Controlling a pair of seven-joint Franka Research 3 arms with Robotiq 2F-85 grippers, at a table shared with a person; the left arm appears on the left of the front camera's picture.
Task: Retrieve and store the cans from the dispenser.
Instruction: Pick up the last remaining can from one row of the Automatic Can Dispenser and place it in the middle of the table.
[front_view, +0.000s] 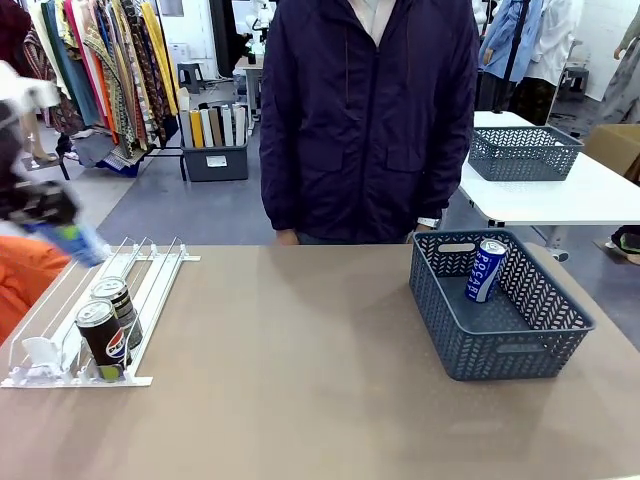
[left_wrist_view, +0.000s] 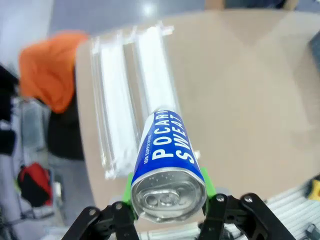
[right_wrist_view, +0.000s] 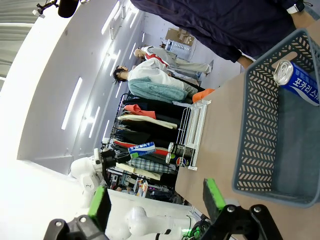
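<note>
Left claw (left_wrist_view: 169, 197) clamped around a blue metal drink can (left_wrist_view: 167, 145) above the beige counter (left_wrist_view: 240, 90); right claw (right_wrist_view: 155, 200) gapes empty. Held near its top, the can might slip.

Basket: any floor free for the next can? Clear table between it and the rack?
Basket floor is mostly bare: one blue can leans on the far wall, the near half is free. The table between dispenser and basket is bare. Crowded: the dispenser's near end, two black cans at the stoppers.
</note>
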